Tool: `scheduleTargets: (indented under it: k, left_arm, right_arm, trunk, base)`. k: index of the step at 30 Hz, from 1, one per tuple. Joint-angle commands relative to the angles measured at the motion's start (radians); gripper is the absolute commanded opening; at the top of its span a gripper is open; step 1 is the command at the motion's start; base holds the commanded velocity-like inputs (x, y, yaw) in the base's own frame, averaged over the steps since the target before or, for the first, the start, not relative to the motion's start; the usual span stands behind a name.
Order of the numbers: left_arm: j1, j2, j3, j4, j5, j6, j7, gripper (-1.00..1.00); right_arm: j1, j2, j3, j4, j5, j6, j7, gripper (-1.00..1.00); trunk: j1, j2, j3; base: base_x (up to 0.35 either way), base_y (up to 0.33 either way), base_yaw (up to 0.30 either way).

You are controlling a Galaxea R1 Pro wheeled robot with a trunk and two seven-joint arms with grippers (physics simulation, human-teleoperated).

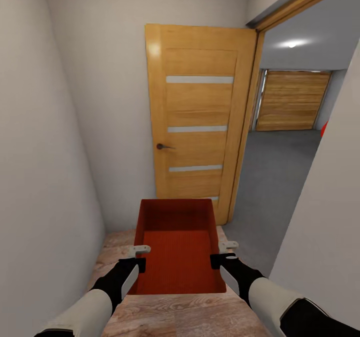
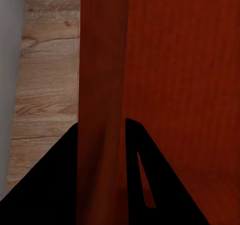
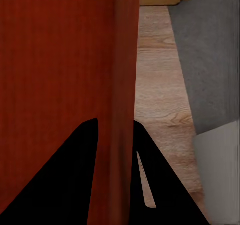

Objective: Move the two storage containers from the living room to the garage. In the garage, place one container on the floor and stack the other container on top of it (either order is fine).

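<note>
Red-orange plastic dominates the middle of the head view: one storage container (image 1: 177, 247), open top upward, hangs between the two arms above the light wood-plank floor (image 1: 190, 317) of a narrow passage. The left claw (image 1: 137, 257) grips the bin's left long wall near the robot's end, and the right claw (image 1: 225, 253) grips the right long wall opposite it. In the left wrist view the claw's dark fingers (image 2: 55, 185) sit on either side of the upright red wall (image 2: 102, 110), one outside and one inside the bin, closed down to the wall's thickness, with the planks (image 2: 47, 85) visible beyond the outer side. The right wrist view shows the same hold: black fingers (image 3: 65, 185) straddle the bin's wall (image 3: 125, 85), pinching it, with wood planks (image 3: 160, 100) and a strip of grey concrete (image 3: 210, 50) beyond. The bin's inside holds nothing, and its ribbed base is plain to see. Ahead of it stands a honey-wood door (image 1: 200, 117) with frosted strips and a dark handle, swung open against the white wall. To the right of the door frame the garage (image 1: 285, 127) opens, with its dark grey concrete floor (image 1: 270, 177), a wooden panelled door at the far end and a ceiling light. A small patch of red (image 1: 324, 128) shows at the edge of the near right wall; what it is cannot be told.
</note>
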Motion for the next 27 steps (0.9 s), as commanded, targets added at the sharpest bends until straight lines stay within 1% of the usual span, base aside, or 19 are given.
scheduleTargets:
  k: [1, 7, 23, 27]
  left_arm:
    - [0.000, 0.034, -0.003, 0.001, 0.017, 0.006, 0.007, -1.00]
    - [0.000, 0.034, -0.003, 0.001, 0.017, 0.007, 0.006, -1.00]
    - [0.000, 0.034, -0.003, 0.001, 0.017, 0.007, 0.003, -1.00]
    - [0.000, 0.035, -0.003, 0.001, 0.017, 0.007, 0.003, -1.00]
  right_arm:
    - [-0.002, -0.005, 0.003, -0.005, 0.007, -0.025, -0.006, -1.00]
    - [-0.002, -0.005, 0.003, -0.005, 0.007, -0.025, -0.006, -1.00]
    - [-0.002, -0.005, 0.003, -0.005, 0.007, -0.025, -0.006, -1.00]
    - [-0.002, -0.005, 0.003, -0.005, 0.007, -0.025, -0.006, -1.00]
  trunk:
    - [0.001, -0.002, -0.002]
    - [0.001, -0.002, -0.002]
    - [0.001, -0.002, -0.002]
    - [0.001, -0.002, -0.002]
  base:
    - [0.000, 0.000, -0.282]
    - [0.071, 0.052, -0.275]
    - [0.200, 0.175, -0.263]
    - [0.208, 0.182, -0.103]
